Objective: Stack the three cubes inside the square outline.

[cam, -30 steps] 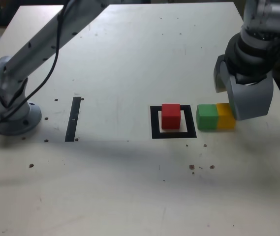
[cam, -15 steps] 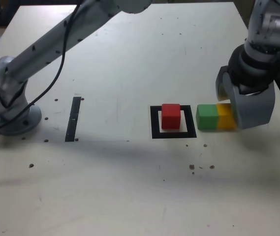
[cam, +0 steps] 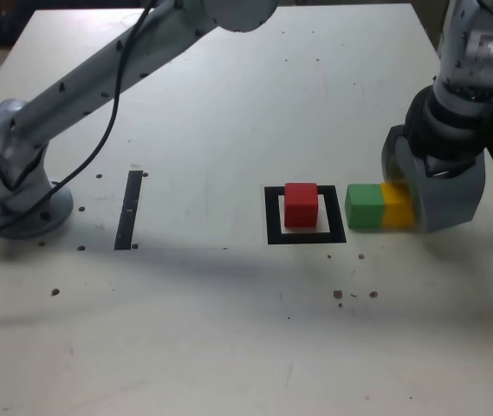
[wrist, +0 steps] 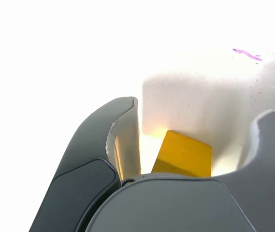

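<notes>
Hand [cam: 419, 192] spread apart, straddling yellow cube [wrist: 182, 154] nr tabletop's right edge. Green cube [cam: 365, 206] touches it, so closing may nudge green toward red cube [cam: 301, 204] in square outline [cam: 272, 217].

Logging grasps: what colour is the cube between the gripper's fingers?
Yellow cube, clearest in the wrist view.

We see a red cube [cam: 301, 205] on the white centre of a black square outline [cam: 271, 217]. A green cube [cam: 365, 206] and a yellow cube [cam: 396, 206] show plain matte colour. The gripper [cam: 419, 186] is grey, the table [cam: 229, 104] off-white with dark specks, and a thin strip [cam: 128, 210] is black.
</notes>
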`<state>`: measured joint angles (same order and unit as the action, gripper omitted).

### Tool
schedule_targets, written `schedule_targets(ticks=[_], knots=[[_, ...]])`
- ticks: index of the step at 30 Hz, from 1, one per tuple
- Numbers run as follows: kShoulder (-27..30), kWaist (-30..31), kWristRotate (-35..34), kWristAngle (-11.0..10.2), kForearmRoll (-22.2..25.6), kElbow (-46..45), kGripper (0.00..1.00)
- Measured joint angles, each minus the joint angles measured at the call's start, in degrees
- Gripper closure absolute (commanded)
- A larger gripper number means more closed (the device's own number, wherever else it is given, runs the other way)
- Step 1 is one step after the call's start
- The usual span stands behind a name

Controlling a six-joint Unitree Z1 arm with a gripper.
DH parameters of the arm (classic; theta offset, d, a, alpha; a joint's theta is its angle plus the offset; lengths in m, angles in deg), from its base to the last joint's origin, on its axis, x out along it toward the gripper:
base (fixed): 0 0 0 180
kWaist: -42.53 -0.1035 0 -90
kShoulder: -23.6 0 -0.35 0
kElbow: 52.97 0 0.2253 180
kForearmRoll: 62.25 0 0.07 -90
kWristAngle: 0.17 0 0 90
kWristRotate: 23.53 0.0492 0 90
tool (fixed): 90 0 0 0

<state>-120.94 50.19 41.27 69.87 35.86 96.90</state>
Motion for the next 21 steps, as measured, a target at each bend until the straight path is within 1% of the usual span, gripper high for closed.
schedule_targets(ticks=[4, 8, 15, 21], knots=[[-0.32, 0.07, 0.03, 0.28, 0.00, 0.01, 0.56], [-0.37, 0.15, 0.38, 0.38, 0.06, 0.00, 0.65], [-0.57, 0.33, 0.49, -0.15, 0.17, 0.00, 0.69], [-0.57, 0.39, 0.50, -0.39, 0.53, 0.01, 0.69]])
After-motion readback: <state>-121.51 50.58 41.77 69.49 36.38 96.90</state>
